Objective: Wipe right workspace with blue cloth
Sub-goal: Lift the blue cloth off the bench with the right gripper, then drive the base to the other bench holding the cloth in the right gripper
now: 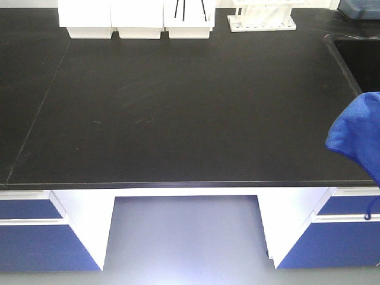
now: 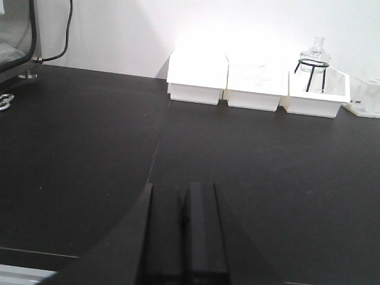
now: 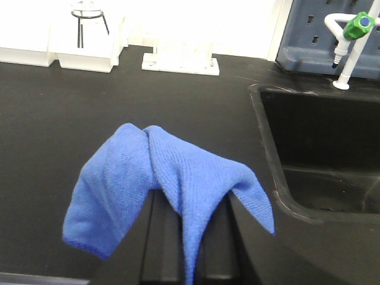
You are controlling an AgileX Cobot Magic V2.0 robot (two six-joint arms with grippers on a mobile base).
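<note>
While the right end effector (image 3: 190, 208) grips the blue cloth (image 3: 133, 172), left end effector (image 2: 184, 191) sits closed over black benchtop (image 2: 267, 172).

The cloth (image 3: 172, 178) is bright royal blue with a fine ribbed weave. The benchtop (image 1: 178, 107) and sink (image 3: 320, 136) are matte black, the trays (image 1: 139, 21) white, and the drawers (image 1: 35, 243) deep blue with white edges. The tap (image 3: 342, 71) is white with a green knob (image 3: 359, 24).

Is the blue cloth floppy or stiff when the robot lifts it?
Probably floppy: the blue cloth droops in folds over the right gripper. Likely light, since it hangs from one pinch. Its fuzzy weave probably isn't slippery.
</note>
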